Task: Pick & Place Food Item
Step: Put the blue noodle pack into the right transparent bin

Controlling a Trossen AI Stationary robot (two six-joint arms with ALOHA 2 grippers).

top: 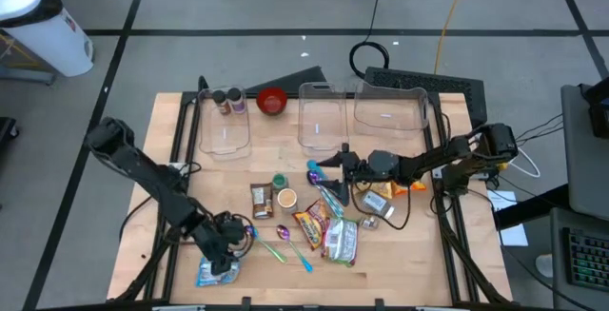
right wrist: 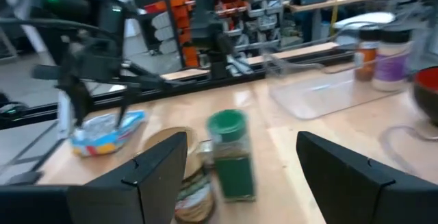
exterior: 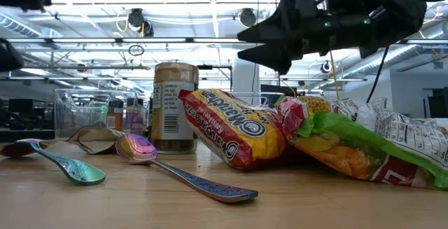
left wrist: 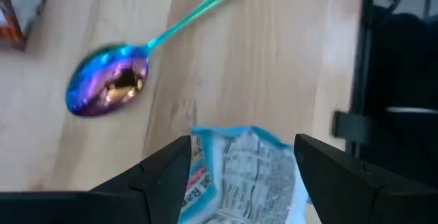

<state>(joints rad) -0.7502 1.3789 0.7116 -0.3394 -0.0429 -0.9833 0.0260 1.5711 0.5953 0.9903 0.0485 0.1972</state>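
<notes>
Spoons [exterior: 175, 169] lay nearest on the wood, clear of the noodle packs [exterior: 234, 127] heaped at the middle. Down at the near left edge the left gripper [top: 221, 254] stood over a blue-and-white packet [left wrist: 239, 176], fingers spread wide to either side of it — placed for a pinch, it seemed, though nothing was clamped yet and the packet rested on the table. Across the table the right gripper [top: 335, 163] hung open and empty beside the green-lidded jar [right wrist: 229, 152], near the clear bins [top: 322, 116] — probably where food was meant to go.
</notes>
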